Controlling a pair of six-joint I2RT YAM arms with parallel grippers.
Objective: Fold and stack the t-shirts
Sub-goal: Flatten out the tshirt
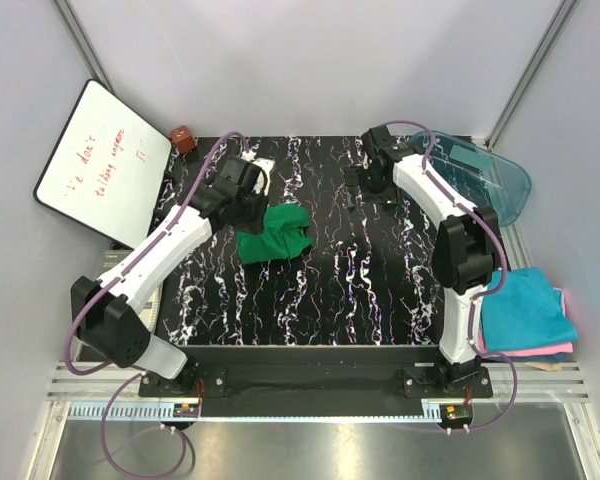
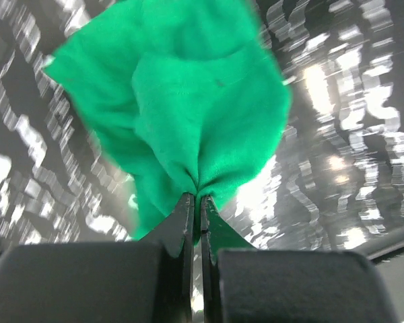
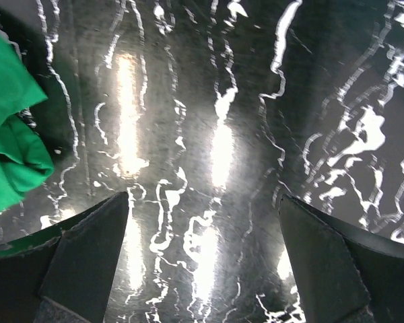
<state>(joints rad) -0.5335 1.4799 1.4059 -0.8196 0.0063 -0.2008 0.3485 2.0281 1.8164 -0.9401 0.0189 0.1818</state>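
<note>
Left jaws clamp the crumpled green t-shirt (image 2: 202, 101) mid-frame; right jaws gape wide above the marbled bench (image 3: 215, 81).

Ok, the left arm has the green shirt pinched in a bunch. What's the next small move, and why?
Probably bring the right gripper across to take a second edge of the green t-shirt. The left gripper is shut on one crumpled fold, the cloth is bunched, and the right one is open over the marbled table. One grip alone likely cannot spread it flat.
</note>
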